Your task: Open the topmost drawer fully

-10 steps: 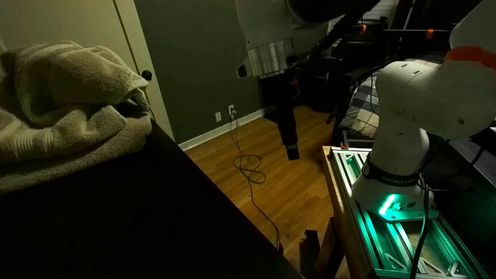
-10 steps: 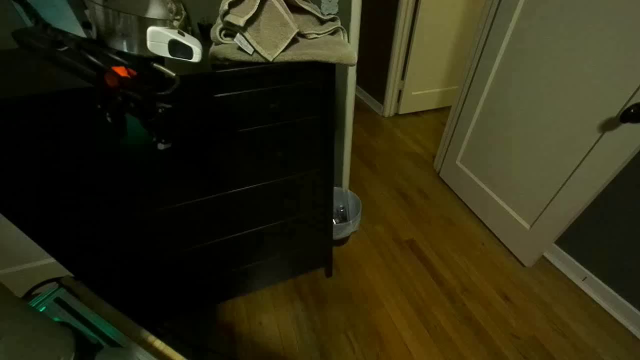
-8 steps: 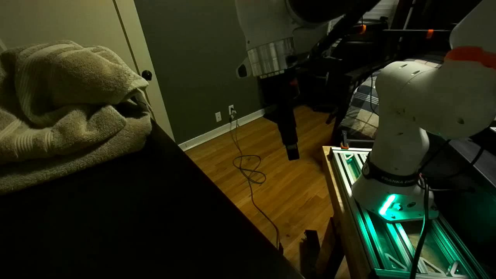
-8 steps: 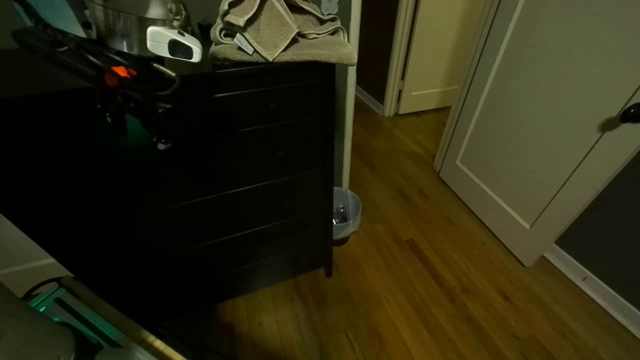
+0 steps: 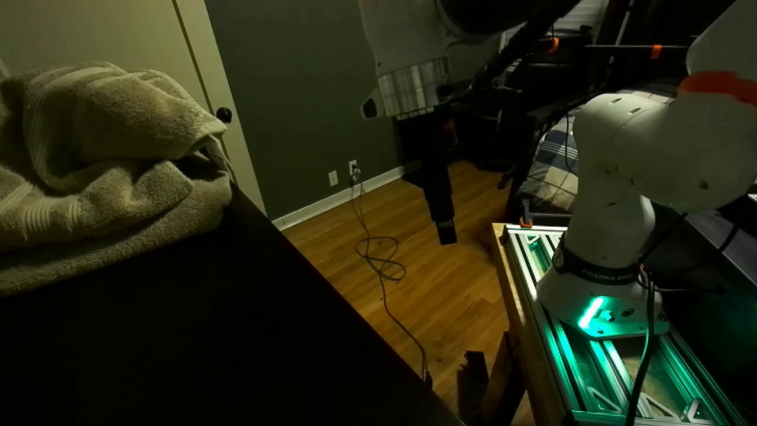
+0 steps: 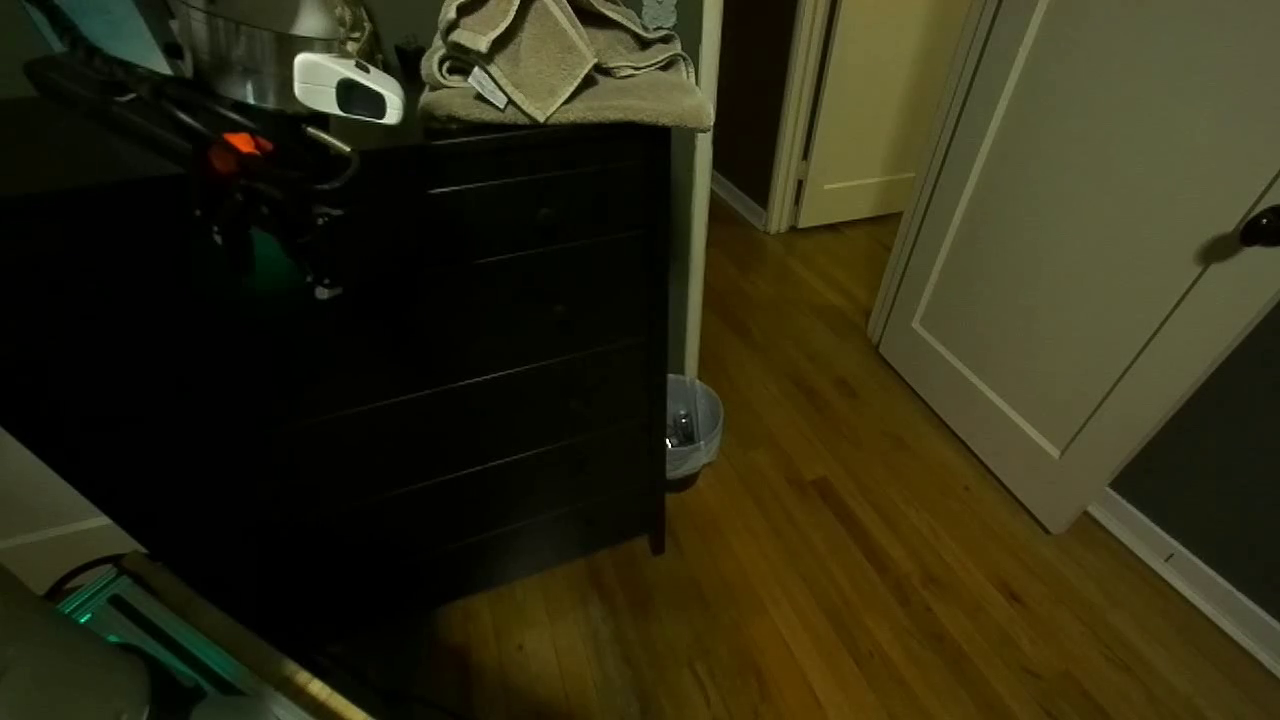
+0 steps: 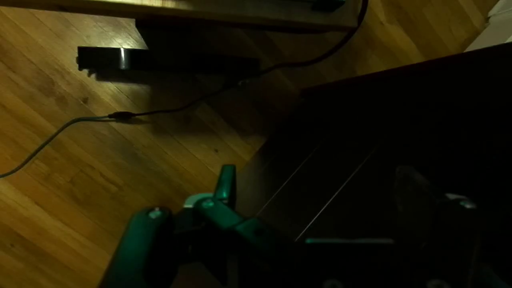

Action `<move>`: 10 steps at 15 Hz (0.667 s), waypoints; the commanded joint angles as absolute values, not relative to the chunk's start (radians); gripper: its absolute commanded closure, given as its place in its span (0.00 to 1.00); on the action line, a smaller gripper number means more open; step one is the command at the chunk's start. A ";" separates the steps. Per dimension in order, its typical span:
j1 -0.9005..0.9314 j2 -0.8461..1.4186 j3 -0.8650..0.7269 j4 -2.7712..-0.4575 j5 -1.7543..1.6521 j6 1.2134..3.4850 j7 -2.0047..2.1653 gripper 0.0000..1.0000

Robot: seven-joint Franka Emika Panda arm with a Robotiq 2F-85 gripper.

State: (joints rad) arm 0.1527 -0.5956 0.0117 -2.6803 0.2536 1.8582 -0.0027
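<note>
The topmost drawer [image 6: 600, 200] is the upper dark front of a near-black dresser [image 6: 656, 450], just under its top, with a faint dark knob [image 6: 545, 216]. It looks shut and flush, and its pale inside does not show. Much of the front is lost in darkness. My gripper [image 6: 272, 272] hangs in front of the dresser, left of that knob in this exterior view. In the wrist view the gripper [image 7: 317, 180] has its two fingers wide apart, with nothing seen between them but dark drawer fronts with thin pale seams. The gripper [image 5: 447, 232] also points down in an exterior view.
Rumpled beige towels [image 5: 106, 148] lie on the dresser top [image 5: 225, 331]. A metal pot [image 6: 250, 60] shows behind the arm. A lined waste bin [image 6: 694, 425] stands beside the dresser. A cable [image 5: 384, 296] runs over the floor near my base bench [image 5: 502, 284].
</note>
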 commanded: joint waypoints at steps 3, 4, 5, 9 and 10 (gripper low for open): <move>0.136 -0.528 -0.004 -2.620 0.196 1.919 -0.184 0.00; 0.132 -0.504 -0.005 -2.597 0.162 1.940 -0.230 0.00; 0.133 -0.472 -0.014 -2.561 0.137 1.954 -0.280 0.00; 0.139 -0.328 -0.042 -2.428 0.045 2.055 -0.477 0.00; 0.142 -0.292 -0.048 -2.399 0.037 2.084 -0.528 0.00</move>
